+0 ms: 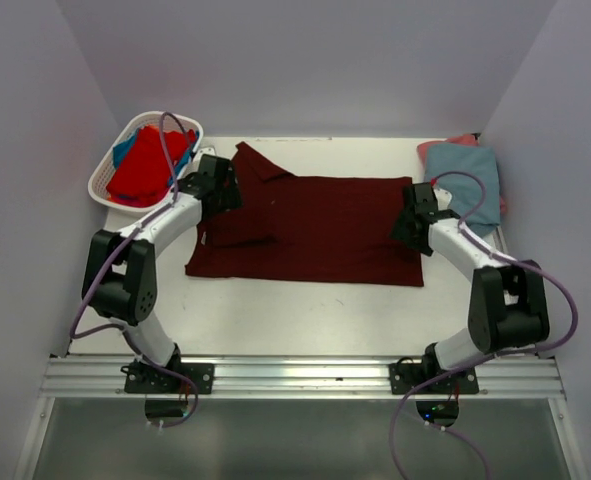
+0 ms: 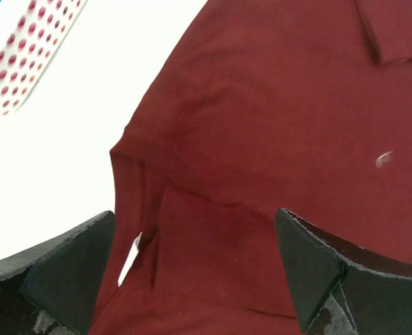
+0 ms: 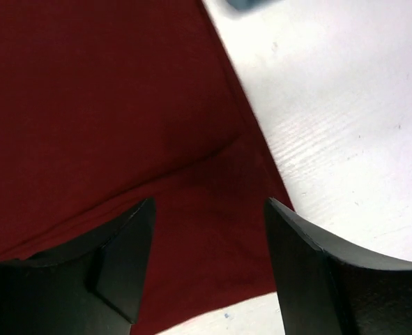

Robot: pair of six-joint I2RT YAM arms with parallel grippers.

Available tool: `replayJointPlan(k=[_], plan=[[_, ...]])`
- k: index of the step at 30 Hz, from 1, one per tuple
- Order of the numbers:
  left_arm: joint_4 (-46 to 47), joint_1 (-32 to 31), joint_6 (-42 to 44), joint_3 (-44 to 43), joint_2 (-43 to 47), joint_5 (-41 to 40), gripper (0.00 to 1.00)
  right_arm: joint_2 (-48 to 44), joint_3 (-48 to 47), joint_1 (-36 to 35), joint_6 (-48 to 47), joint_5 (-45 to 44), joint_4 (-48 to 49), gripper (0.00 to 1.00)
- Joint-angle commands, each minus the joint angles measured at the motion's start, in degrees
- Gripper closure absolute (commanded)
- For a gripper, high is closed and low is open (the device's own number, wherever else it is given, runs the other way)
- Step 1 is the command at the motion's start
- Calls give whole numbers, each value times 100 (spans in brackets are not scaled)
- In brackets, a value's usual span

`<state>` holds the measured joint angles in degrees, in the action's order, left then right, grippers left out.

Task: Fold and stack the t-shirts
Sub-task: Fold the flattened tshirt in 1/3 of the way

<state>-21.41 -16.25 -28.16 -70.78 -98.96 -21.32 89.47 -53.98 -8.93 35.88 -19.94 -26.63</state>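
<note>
Maroon t-shirt [image 1: 315, 230] lies spread on the white table [image 1: 305, 310]. Left hand [image 2: 195, 244] hangs over its left end, jaws wide apart, gripping nothing. Right hand [image 3: 209, 237] hangs over its right edge, jaws parted, also empty. Grey-blue t-shirt [image 1: 465, 175] lies far right. Red t-shirts [image 1: 145, 165] fill the basket [image 1: 105, 190].

Ovhd wide; wrists close, same shirt [image 1: 315, 225]
</note>
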Motion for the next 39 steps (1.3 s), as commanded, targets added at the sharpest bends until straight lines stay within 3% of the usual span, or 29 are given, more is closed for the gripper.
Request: replayJointPlan(k=[1, 4, 6, 8, 9, 10, 11, 12, 14, 15, 18, 23, 27, 31, 32, 36, 39], plan=[[286, -36, -234, 388, 482, -303, 0, -843, -121, -214, -343, 61, 167, 32], [339, -71, -286, 661, 938, -31, 0, -940, -218, -302, -634, 587, 299, 33], [488, -124, -295, 1064, 1185, 450, 0, -731, -280, -398, -783, 1228, 491, 45], [733, -238, -391, 1373, 1535, 742, 8, -441, -446, -452, -845, 2112, 632, 61], [830, -282, -400, 1679, 1616, 1031, 19, -83, -534, -539, -846, 2396, 685, 95], [988, -334, -453, 1812, 1738, 1129, 26, 130, -787, -601, -854, 2599, 694, 100], [1120, -344, -453, 1944, 1783, 1278, 32, 306, -920, -688, -881, 2723, 695, 100], [1287, -378, -436, 2207, 1818, 1349, 47, 473, -1226, -933, -994, 2889, 686, 100], [1604, -388, -453, 2367, 1801, 1472, 65, 957, -1492, -1128, -1065, 3214, 790, 100], [1727, -388, -436, 2498, 1775, 1673, 79, 1150, -1650, -1277, -1039, 3564, 861, 100], [1965, -449, -418, 2683, 1643, 1772, 100, 1704, -2535, -1593, -1091, 3858, 906, 100], [2299, -502, -479, 3079, 1458, 1649, 100, 2608, -3592, -1884, -1215, 4525, 626, 100], [2483, -519, -585, 3395, 1300, 1789, 100, 3145, -4260, -1955, -1337, 4535, 370, 100], [2528, -598, -717, 3615, 1361, 1816, 100, 3348, -4446, -1964, -1461, 3176, -209, 100], [2519, -607, -734, 3702, 1396, 1798, 100, 3331, -4446, -1955, -1487, 2415, -385, 100], [2431, -642, -796, 3853, 1677, 1737, 100, 3095, -4079, -1920, -1382, 936, -562, 100], [2238, -643, -778, 3835, 1809, 1710, 100, 2936, -3770, -1876, -1381, 641, -484, 100]])
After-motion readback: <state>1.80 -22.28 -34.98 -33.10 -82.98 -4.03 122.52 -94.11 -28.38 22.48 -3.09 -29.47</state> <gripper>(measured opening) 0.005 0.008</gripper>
